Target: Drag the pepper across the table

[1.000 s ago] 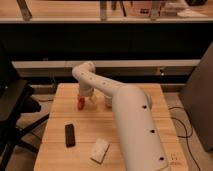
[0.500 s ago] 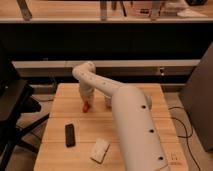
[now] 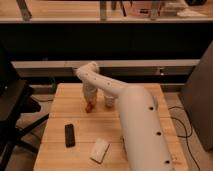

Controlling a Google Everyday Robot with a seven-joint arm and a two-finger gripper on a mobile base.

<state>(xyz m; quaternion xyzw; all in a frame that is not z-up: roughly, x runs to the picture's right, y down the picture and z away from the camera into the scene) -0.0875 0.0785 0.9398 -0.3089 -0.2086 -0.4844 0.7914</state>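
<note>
Since the earlier frames, the fingers have been closed down and the gripper [image 3: 90, 104] has been shifted slightly to the side, while the remote and white object have been left where they were. The white arm [image 3: 137, 125] is seen reaching from the near right corner of the counter [image 3: 55, 125] diagonally toward its far left part, with the wrist bent so that the gripper is pointed down at the surface. The fingers are clenched on the pepper, of which only a small red-orange tip is seen below them, against the counter near the far left part. A black remote [image 3: 69, 135] is laid nearer the front left edge, well apart from the gripper. A white tube-like object [image 3: 99, 149] is placed by the front edge, beside the arm.
</note>
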